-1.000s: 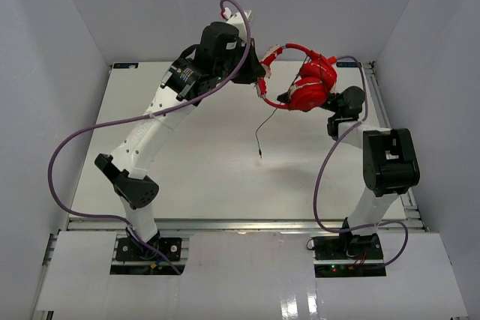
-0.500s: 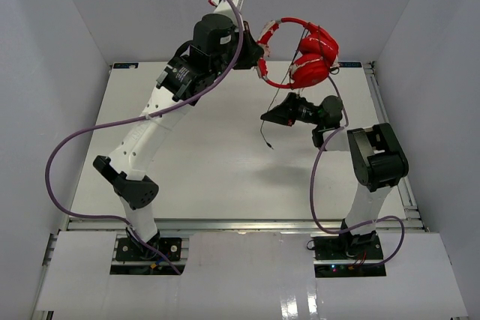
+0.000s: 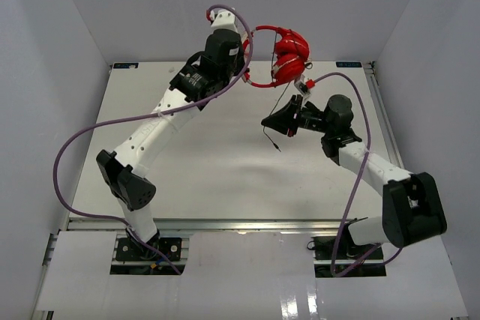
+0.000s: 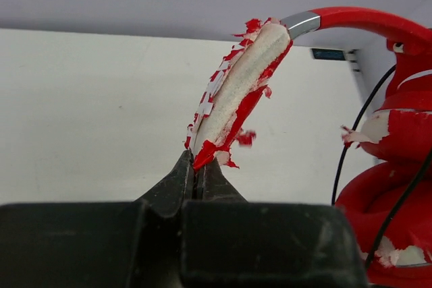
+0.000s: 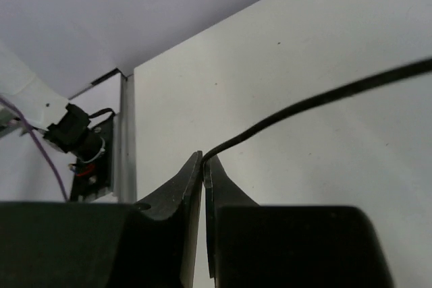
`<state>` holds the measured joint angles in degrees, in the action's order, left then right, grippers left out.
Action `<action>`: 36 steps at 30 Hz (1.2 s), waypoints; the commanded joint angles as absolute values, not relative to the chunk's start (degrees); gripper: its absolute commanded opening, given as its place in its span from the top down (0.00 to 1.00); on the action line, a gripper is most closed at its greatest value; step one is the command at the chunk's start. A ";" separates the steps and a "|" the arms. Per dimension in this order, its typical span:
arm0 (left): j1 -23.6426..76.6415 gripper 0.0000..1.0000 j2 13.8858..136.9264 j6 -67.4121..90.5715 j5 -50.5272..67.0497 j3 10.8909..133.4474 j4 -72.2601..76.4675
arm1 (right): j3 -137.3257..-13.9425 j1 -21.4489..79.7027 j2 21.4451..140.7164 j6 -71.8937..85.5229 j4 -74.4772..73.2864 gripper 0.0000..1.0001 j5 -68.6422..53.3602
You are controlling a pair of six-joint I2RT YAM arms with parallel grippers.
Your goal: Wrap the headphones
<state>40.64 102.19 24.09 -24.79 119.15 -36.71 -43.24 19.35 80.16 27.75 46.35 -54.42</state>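
Room: a white bench (image 3: 202, 162) boxed in by plain pale walls (image 3: 75, 28), with both arms stretched toward its far edge.
Headphones: the red headphones (image 3: 289, 54) hang in the air over the far end of the bench, clear of the surface, with the ear cups (image 3: 287, 67) folded against each other.
Left hand: the left hand (image 4: 198, 166) is clenched on the middle of the headband (image 4: 236, 92), where the red skin has flaked off and white padding shows.
Right hand: the right hand (image 5: 203, 163) is pinched tight on the thin black cable (image 5: 317, 102), with only its fingertips on it.
Where things sit: the ear cups are just above and beyond the right hand and level with the left. The cable drops from them into the right hand, and a short tail with the plug (image 3: 279, 148) dangles below, above the bench.
Risk, left side: I'd say the whole weight hangs from crumbling padding. More of it could tear or slide out of the grip, and the headphones would drop.
Risk, right side: the cable is thin and held at the extreme tips, so a sideways pull while winding could let it slip free.
Risk, both: if the hands move apart, the cable goes taut and may yank the headband loose.
Risk, tail: the loose plug end may swing and snag.
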 commanded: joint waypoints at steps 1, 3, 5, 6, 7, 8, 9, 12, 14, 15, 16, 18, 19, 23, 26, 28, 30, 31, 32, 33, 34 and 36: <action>38.67 1.00 99.94 24.75 -30.45 112.44 -29.71 | -53.41 24.13 74.80 -10.58 -0.16 0.92 -35.38; 38.42 1.00 101.22 25.64 -29.71 110.65 -29.58 | -57.62 25.39 75.09 -16.10 -7.25 0.92 -29.61; 38.32 1.00 102.21 27.28 -28.36 108.46 -29.19 | -60.37 26.02 75.71 -19.98 -14.41 0.92 -26.32; 38.32 1.00 102.84 28.03 -27.69 107.64 -28.99 | -61.26 26.35 76.10 -21.26 -17.06 0.92 -25.33; 38.27 1.00 103.33 28.59 -27.08 107.06 -28.87 | -62.19 26.79 76.68 -22.11 -18.85 0.92 -24.86; 38.20 1.00 103.73 29.15 -26.31 106.47 -28.79 | -62.98 27.55 77.24 -23.46 -20.87 0.92 -23.99; 38.14 1.00 104.22 29.60 -25.45 105.94 -28.73 | -63.55 28.57 77.66 -25.16 -23.18 0.92 -22.51; 38.06 1.00 105.25 29.29 -22.76 104.55 -28.69 | -66.91 31.26 79.28 -31.21 -30.38 0.92 -17.86; 38.08 1.00 105.86 28.81 -20.30 103.22 -28.74 | -70.95 32.64 81.05 -36.78 -35.81 0.92 -16.72; 38.14 1.00 106.20 28.35 -18.77 102.42 -28.74 | -73.42 33.19 82.01 -40.43 -39.57 0.92 -16.06; 38.14 1.00 106.46 28.00 -17.74 101.95 -28.74 | -75.10 33.67 82.74 -43.22 -43.13 0.92 -15.20; 38.14 1.00 107.59 27.33 -14.38 100.98 -28.92 | -79.19 34.55 83.67 -49.94 -47.73 0.92 -13.01; 38.09 1.00 108.14 27.05 -12.67 100.71 -28.97 | -80.20 35.05 83.84 -51.99 -48.51 0.92 -9.89; 38.12 1.00 110.13 26.72 -7.56 99.90 -29.18 | -82.75 37.04 83.20 -57.93 -49.67 0.92 -4.85; 38.14 1.00 110.97 26.73 -4.67 99.08 -28.70 | -83.26 38.43 82.67 -61.95 -49.38 0.92 -1.77; 38.09 1.00 111.30 25.80 -2.45 98.79 -28.42 | -81.65 39.11 82.12 -64.52 -48.42 0.92 0.59; 38.08 1.00 111.77 23.97 1.64 98.86 -28.30 | -79.76 39.83 81.12 -68.00 -46.06 0.92 4.85; 38.11 1.00 111.99 23.13 3.33 98.82 -28.36 | -78.07 40.15 80.54 -69.67 -44.72 0.92 6.26; 38.14 1.00 112.18 22.26 4.81 98.67 -28.39 | -76.59 40.45 79.94 -71.45 -43.54 0.92 7.39; 38.14 1.00 112.34 21.41 6.28 98.42 -28.39 | -75.70 40.76 79.39 -73.25 -42.59 0.92 8.43; 38.14 1.00 112.40 20.89 7.20 98.03 -28.39 | -75.41 41.05 79.10 -74.51 -42.08 0.92 9.11; 38.14 1.00 112.46 20.09 9.05 97.28 -28.30 | -74.82 41.35 79.01 -76.16 -41.51 0.92 9.40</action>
